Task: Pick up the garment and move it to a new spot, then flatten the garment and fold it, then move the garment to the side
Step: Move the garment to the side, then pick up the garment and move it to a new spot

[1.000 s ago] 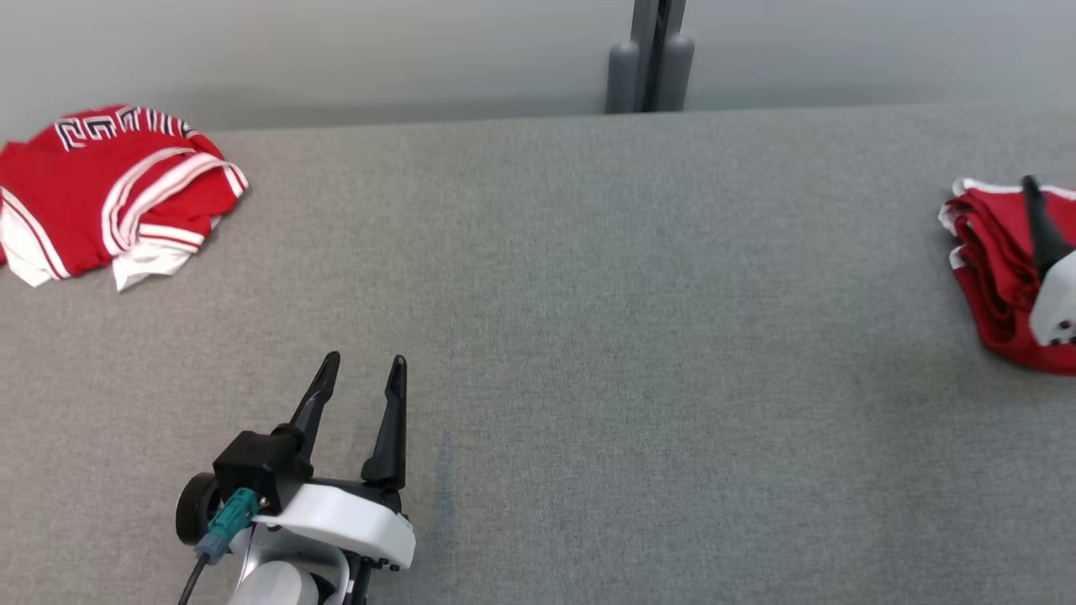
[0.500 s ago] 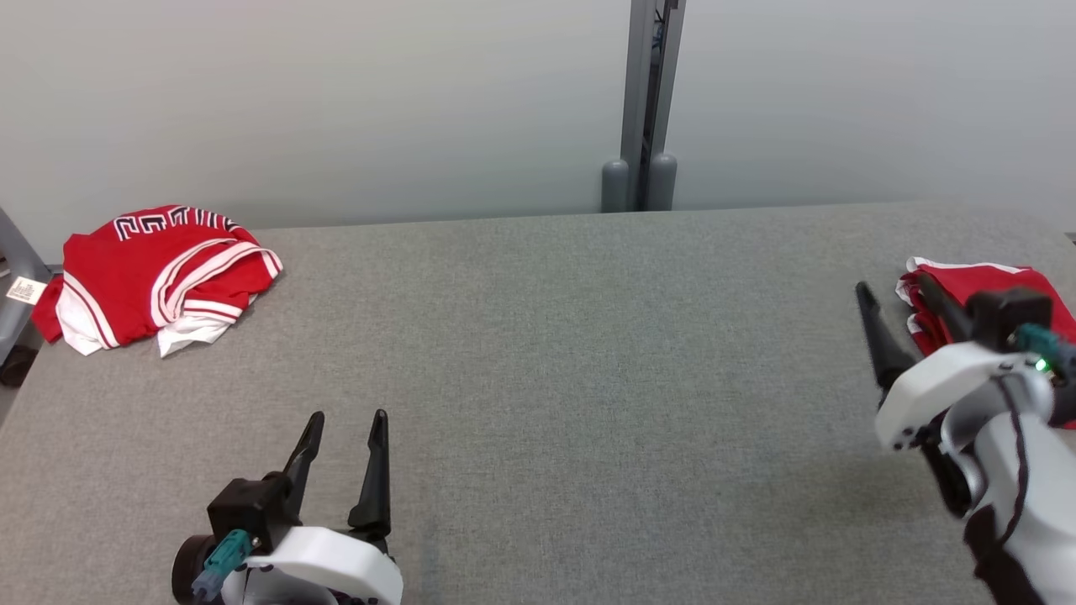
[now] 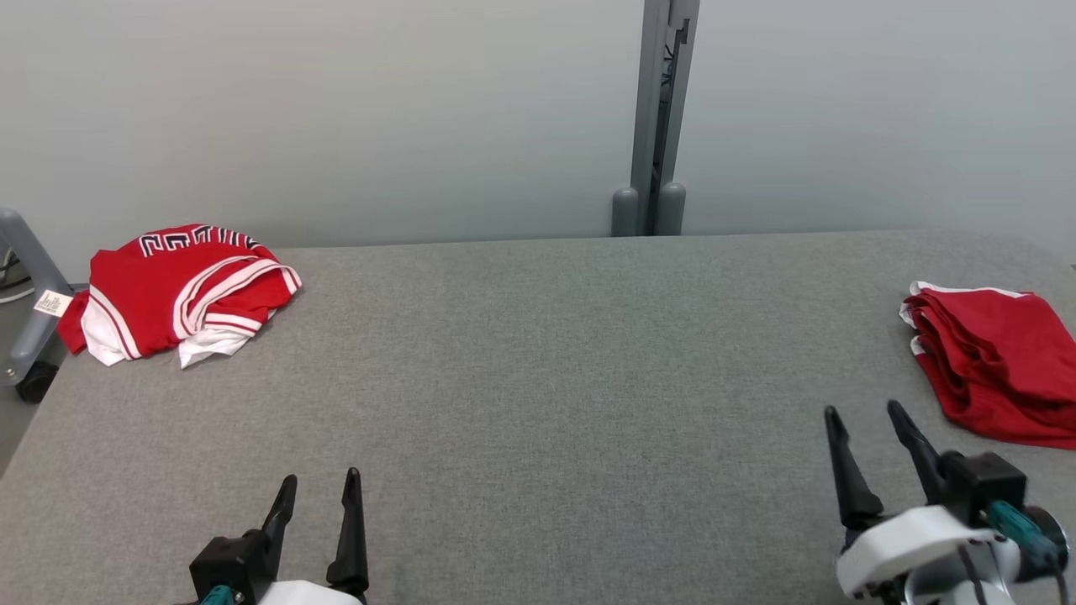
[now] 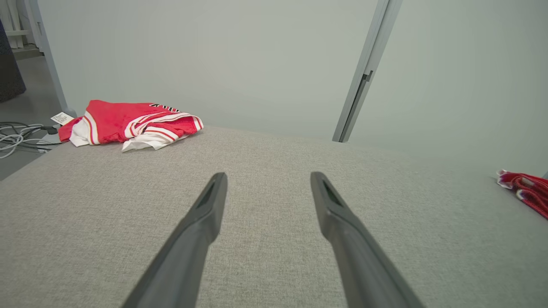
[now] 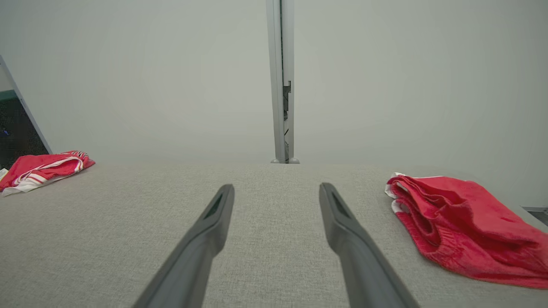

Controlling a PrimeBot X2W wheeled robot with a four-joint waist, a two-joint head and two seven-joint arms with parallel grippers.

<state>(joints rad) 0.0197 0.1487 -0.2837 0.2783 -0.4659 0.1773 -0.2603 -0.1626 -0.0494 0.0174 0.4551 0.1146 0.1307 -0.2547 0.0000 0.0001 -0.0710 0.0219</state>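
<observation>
Wall (image 3: 336, 109): plain pale grey, stood behind the far edge of the surface.
Surface (image 3: 538, 378): grey woven fabric, spanned the head view from side to side.
Post (image 3: 660, 118): grey, upright against the wall at the middle of the far edge.
Jersey (image 3: 181, 286): red with white stripes and dark lettering, lay loosely bunched at the far left corner of the surface.
Folded garment (image 3: 996, 370): red with a white edge, lay in stacked layers at the right edge of the surface, well apart from the jersey.
Right claw (image 3: 863, 409): fingers apart and empty, stood near the folded garment without touching it, tips pointing toward the wall.
Left claw (image 3: 321, 477): fingers apart and empty, stood over bare surface at the near left.
Tag (image 3: 52, 302): small and white, hung just beside the jersey's left edge.
</observation>
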